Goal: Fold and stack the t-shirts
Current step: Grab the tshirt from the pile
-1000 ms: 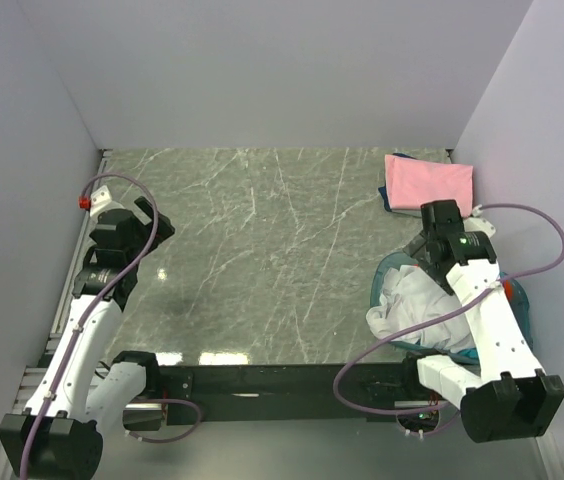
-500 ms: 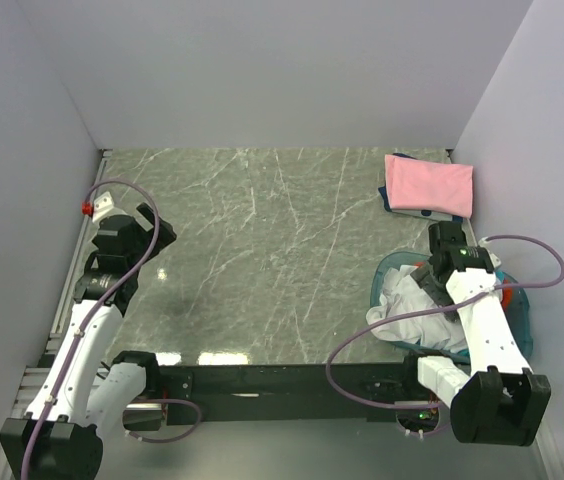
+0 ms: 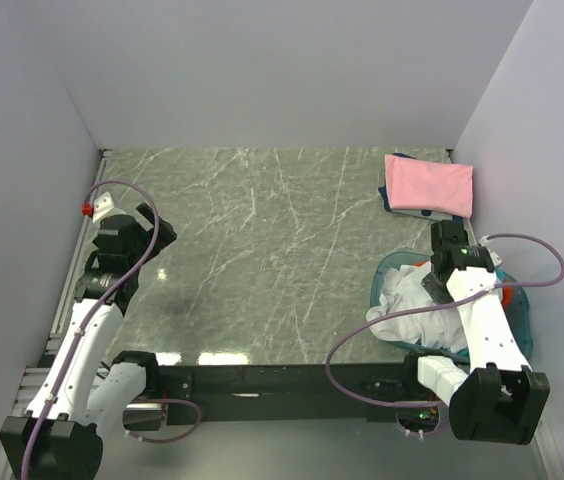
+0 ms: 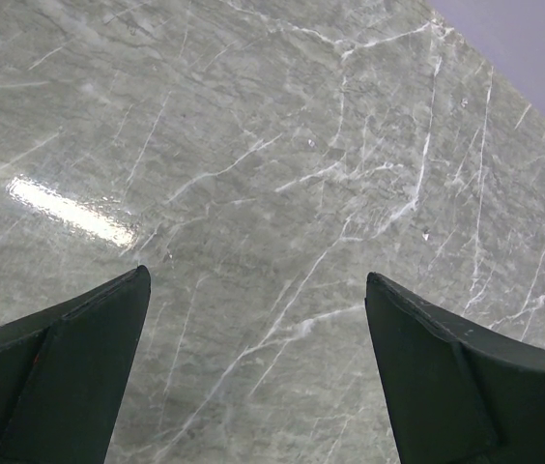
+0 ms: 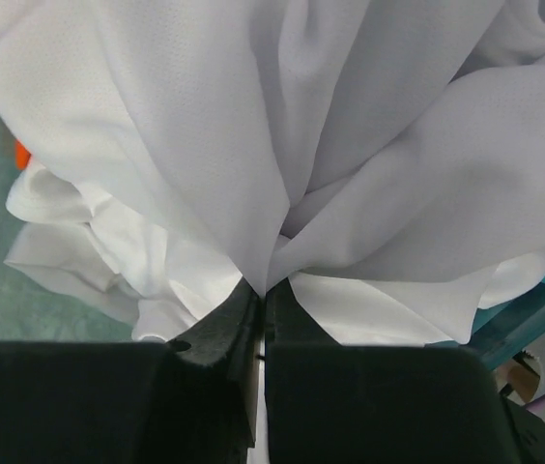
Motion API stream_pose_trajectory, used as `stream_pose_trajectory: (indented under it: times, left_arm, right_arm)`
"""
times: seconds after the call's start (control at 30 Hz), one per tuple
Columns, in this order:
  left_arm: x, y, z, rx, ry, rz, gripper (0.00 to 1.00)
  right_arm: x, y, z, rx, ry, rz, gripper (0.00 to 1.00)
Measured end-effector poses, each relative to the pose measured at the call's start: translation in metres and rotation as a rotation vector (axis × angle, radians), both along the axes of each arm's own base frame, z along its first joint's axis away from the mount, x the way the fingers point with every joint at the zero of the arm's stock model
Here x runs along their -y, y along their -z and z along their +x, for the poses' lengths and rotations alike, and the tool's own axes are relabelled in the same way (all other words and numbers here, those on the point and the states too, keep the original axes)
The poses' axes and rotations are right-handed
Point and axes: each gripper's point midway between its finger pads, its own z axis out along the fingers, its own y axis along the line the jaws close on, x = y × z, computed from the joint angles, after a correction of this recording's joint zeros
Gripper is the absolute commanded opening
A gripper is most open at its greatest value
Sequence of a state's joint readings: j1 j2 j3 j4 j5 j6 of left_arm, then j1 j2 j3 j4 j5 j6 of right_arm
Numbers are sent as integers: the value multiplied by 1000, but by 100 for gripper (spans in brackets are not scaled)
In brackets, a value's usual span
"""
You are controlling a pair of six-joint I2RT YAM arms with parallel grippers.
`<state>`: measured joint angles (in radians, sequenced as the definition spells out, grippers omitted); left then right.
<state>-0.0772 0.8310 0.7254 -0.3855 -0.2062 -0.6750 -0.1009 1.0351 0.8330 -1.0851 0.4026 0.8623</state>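
1. The right gripper [image 5: 261, 288] is seen pressed shut, with a pinch of the white t-shirt [image 5: 350, 174] clamped between its fingertips.
2. From that pinch the white cloth is gathered into folds that fan outward and fill most of the right wrist view.
3. The white t-shirt is bunched up in the basket [image 3: 390, 263] at the near right of the table [image 3: 262, 230], and part of it is draped over the basket's near-left rim.
4. In the top view the right gripper is lowered into the basket, directly over the heap of white cloth.
5. A scrap of orange-red cloth [image 5: 21, 152] is visible at the far edge of the white heap, inside the basket.
6. The pink t-shirt [image 3: 429, 185] is laid folded in the far right corner of the table, beyond the basket and apart from the right gripper; a darker cloth edge [image 3: 387, 200] is seen beneath it.
7. The left gripper [image 4: 255, 280] is held with its fingers spread wide and nothing between them; only bare marble is seen below.
8. The left gripper is poised at the left side of the table, well apart from every shirt.
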Motion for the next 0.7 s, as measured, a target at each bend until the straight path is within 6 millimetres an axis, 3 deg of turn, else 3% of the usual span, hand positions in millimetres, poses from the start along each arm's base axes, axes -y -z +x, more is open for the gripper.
stream_pose_trajectory:
  times: [0.1, 0.23, 0.43, 0.57, 0.7]
  left_arm:
    - [0, 2, 1, -7, -1, -1, 98]
    - [0, 4, 2, -14, -1, -2, 98]
    - [1, 6, 3, -20, -9, -19, 98]
    - [1, 8, 4, -27, -14, -22, 98]
    - [1, 2, 6, -13, -15, -23, 98]
  right_arm:
    - [0, -9, 3, 13, -10, -3, 0]
    - [2, -48, 21, 102, -21, -14, 0]
    - [7, -145, 55, 379, -40, -60, 0]
    - [7, -206, 64, 579, -70, -94, 0]
    - [-5, -259, 68, 820, -160, -100, 0]
